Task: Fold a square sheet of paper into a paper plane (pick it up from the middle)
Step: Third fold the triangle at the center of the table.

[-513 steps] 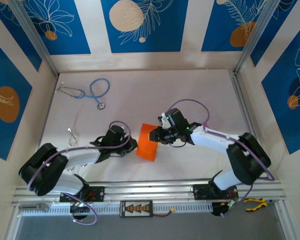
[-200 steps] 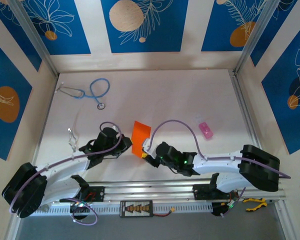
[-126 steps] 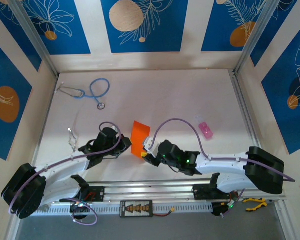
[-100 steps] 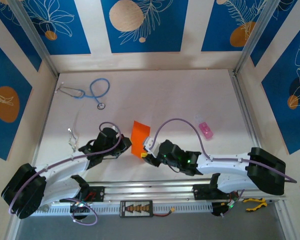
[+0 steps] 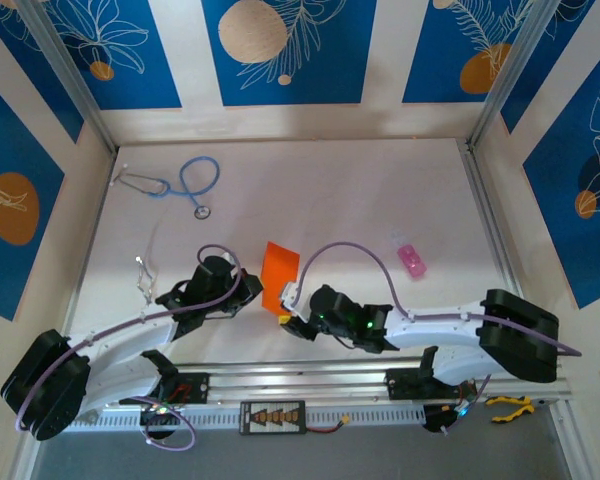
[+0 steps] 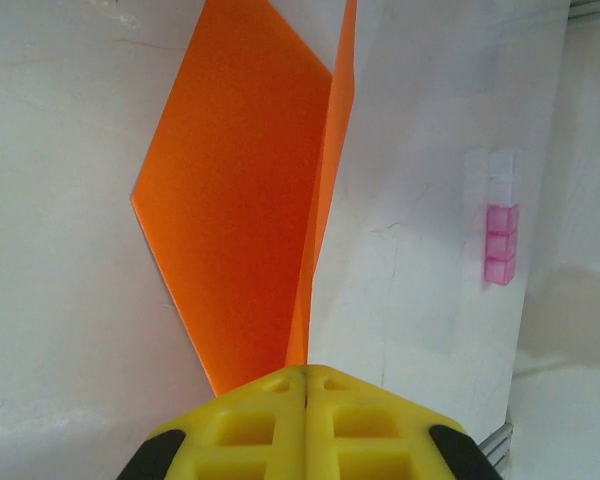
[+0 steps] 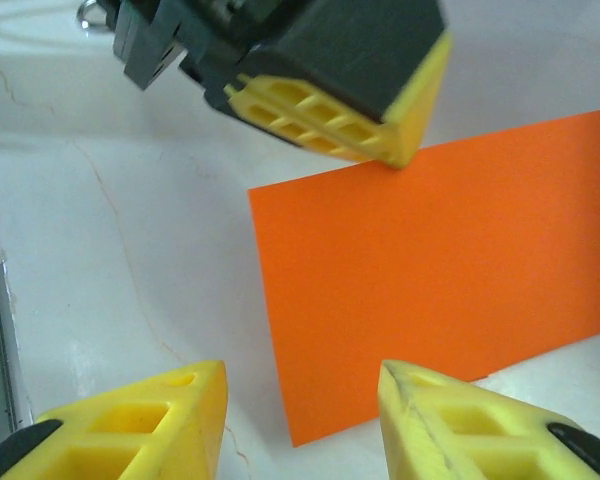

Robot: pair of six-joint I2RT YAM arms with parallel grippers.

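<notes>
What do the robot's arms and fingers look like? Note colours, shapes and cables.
The left arm and right arm have white links, bulky black joints and a looping purple cable each. The fingers are yellow wedges with square hollow cells, on black mounts.

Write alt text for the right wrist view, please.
The shut left gripper pinches the top edge of the orange paper on a white table. The right gripper is open below, the paper's corner between its jaws.
</notes>
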